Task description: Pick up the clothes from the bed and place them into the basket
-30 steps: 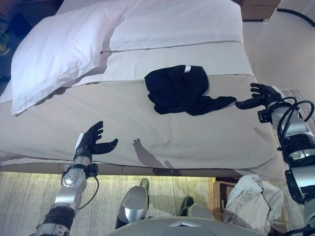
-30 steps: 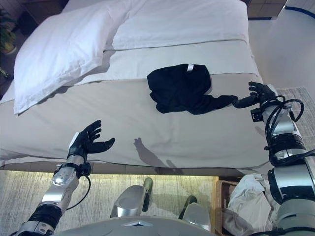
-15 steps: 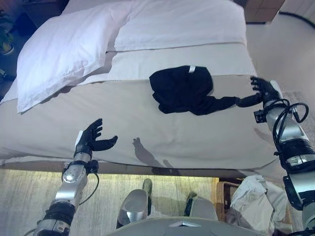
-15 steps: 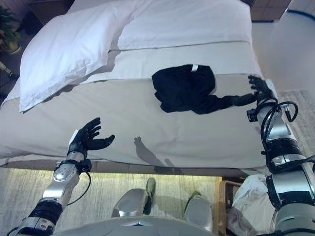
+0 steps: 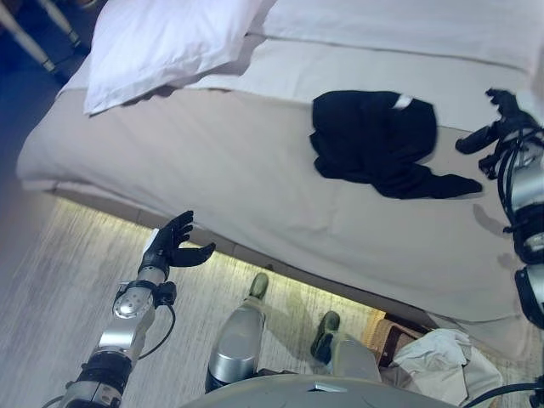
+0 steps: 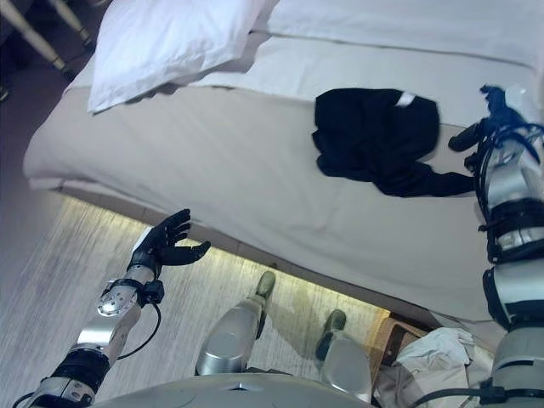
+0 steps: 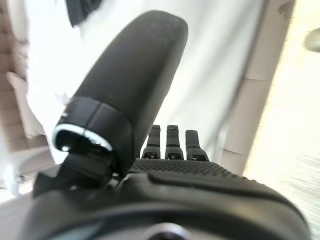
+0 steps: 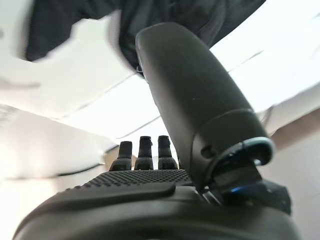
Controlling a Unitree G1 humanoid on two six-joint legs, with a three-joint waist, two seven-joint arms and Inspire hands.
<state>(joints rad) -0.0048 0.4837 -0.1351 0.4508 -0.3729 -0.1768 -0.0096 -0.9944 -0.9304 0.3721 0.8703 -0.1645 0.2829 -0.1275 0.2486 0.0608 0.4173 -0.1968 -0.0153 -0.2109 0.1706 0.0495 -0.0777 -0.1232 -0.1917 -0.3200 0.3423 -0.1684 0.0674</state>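
Your black garment (image 5: 374,140) lies crumpled on the beige cover of the bed (image 5: 212,178), toward its right side, with one dark limb of cloth trailing out to the right and a small white tag showing near its upper edge. Your right robot hand (image 5: 493,119) hangs just beside the end of that trailing piece, over the bed's right edge, fingers spread and holding nothing; the head views do not let you tell whether a fingertip touches the cloth. Its own wrist view shows the thumb standing straight, the fingers straight in a row, and the garment spread beyond them on the sheet. Your left robot hand (image 6: 166,246) hovers off the bed's near edge, over the pale floor (image 5: 59,297), palm facing inward with fingers relaxed and empty; its wrist view shows the bed's cover and side, the floor and a bit of the garment past the fingers. A white pillow (image 5: 166,38) rests at the upper left of the bed. Only the head views show the basket (image 6: 399,340) at the lower right by the bed's corner, with whitish clothes (image 5: 438,357) heaped in it.
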